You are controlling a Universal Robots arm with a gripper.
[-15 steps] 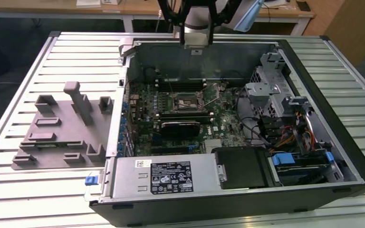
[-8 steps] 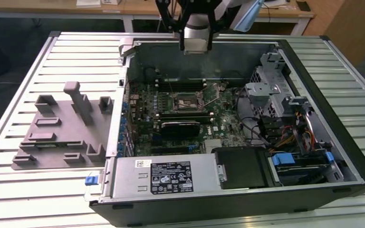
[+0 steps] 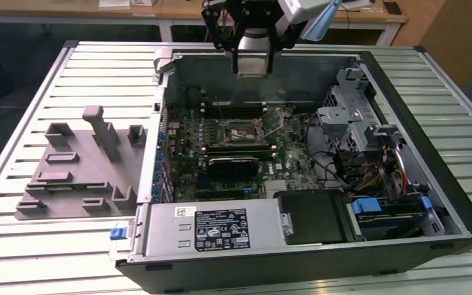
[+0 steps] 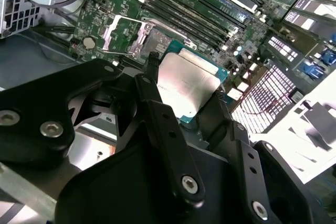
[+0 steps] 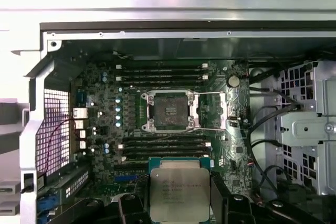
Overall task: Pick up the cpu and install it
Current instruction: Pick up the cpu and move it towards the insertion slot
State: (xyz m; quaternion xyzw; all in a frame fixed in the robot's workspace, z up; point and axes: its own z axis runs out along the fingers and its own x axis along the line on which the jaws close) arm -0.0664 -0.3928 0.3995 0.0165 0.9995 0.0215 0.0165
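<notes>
We see an open computer case [image 3: 302,264] with its green motherboard [image 3: 188,132] exposed. The gripper [image 3: 251,72] hangs above. The socket [image 5: 170,109] lies open and bare (installing remains). Fingers [image 4: 157,103] clamp the cpu [image 5: 179,192], already lifted.

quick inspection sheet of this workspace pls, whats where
surface: slatted metal table with an open pc case lying on it
job's things: cpu held above the board; socket has no chip in it
clutter: grey tray beside the case, on the exterior view's left
end effector: shut on the cpu
cables: black cables by the drive cage; coloured wires near the drives
surroundings: wooden desks behind the table
</notes>
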